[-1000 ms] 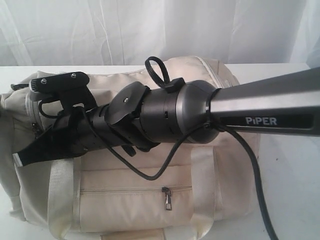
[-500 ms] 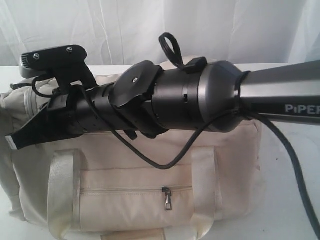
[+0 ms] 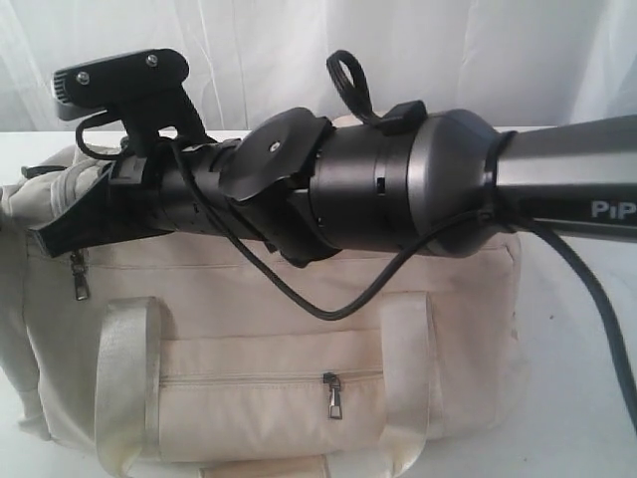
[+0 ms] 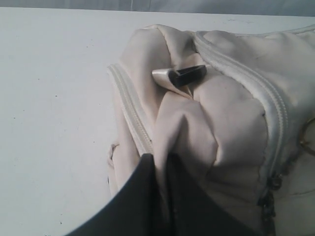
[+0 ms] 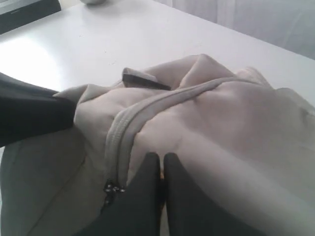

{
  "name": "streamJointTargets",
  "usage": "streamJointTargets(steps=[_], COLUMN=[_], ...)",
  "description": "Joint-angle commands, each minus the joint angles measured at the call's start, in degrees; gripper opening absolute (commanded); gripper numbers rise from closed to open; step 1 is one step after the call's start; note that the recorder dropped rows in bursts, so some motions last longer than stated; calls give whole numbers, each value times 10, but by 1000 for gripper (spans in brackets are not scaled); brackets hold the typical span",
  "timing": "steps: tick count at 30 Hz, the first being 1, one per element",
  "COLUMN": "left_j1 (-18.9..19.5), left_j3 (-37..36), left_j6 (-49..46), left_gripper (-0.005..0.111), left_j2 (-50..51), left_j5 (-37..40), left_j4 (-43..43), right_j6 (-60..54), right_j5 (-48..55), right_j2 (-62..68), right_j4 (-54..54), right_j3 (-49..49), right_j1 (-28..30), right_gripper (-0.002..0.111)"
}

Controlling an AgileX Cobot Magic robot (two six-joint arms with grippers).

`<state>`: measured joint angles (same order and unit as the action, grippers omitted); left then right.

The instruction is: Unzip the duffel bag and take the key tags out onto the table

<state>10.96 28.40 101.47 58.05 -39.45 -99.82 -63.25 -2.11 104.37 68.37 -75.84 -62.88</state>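
Note:
The cream duffel bag (image 3: 269, 398) lies on the white table (image 3: 577, 398), and its top zipper (image 5: 147, 105) looks closed. My right gripper (image 3: 42, 239) reaches across the bag to its left end; its fingers (image 5: 150, 169) are shut just beside the zipper slider (image 5: 112, 189). I cannot tell whether anything lies between them. A metal pull (image 3: 78, 281) hangs free below that gripper. My left gripper (image 4: 160, 164) is shut on a fold of the bag's end fabric, near a dark tab (image 4: 189, 73). Its black finger also shows in the right wrist view as the left gripper (image 5: 69, 110). The key tags are hidden.
The right arm's thick body (image 3: 398, 189) and its cable (image 3: 318, 309) hang over the bag's top. The front pocket has a closed zip with a pull (image 3: 333, 395) between shiny handles (image 3: 124, 388). A white curtain (image 3: 448, 50) stands behind. Bare table (image 4: 54, 98) lies beside the bag's end.
The right arm has risen and drawn nearer the camera, its gripper tip now higher at the bag's left end. The hanging pull below it has come into view.

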Motion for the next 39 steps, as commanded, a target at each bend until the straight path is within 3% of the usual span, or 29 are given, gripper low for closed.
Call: streamJointTargets(steps=[1, 11, 16, 20, 21, 26, 30, 39], left_j1=[4, 4, 4, 4, 4, 4, 4, 4], left_j3=[3, 3, 3, 3, 3, 3, 3, 3], left_j6=[0, -25, -40, -43, -43, -43, -43, -43], left_gripper=[0, 0, 0, 0, 0, 0, 0, 0], left_j2=[-7, -7, -7, -7, -7, -7, -7, -7], left_j5=[15, -57, -83, -68, -68, -57, -57, -58], left_j4=[-1, -1, -1, -1, -1, -1, -1, -1], right_j6=[-21, -36, -15, -5, -1, 139, 239, 350], right_j5=[-31, -40, -27, 129, 201, 348, 454, 466], right_j2=[-6, 14, 52, 54, 49, 31, 26, 54], right_j4=[-3, -11, -9, -8, -9, -10, -24, -51], right_j3=[-23, -121, -162, -162, -162, -162, -162, -161], right_j1=[1, 19, 58, 80, 89, 128, 157, 161], right_gripper=[0, 0, 0, 1, 7, 38, 39, 39])
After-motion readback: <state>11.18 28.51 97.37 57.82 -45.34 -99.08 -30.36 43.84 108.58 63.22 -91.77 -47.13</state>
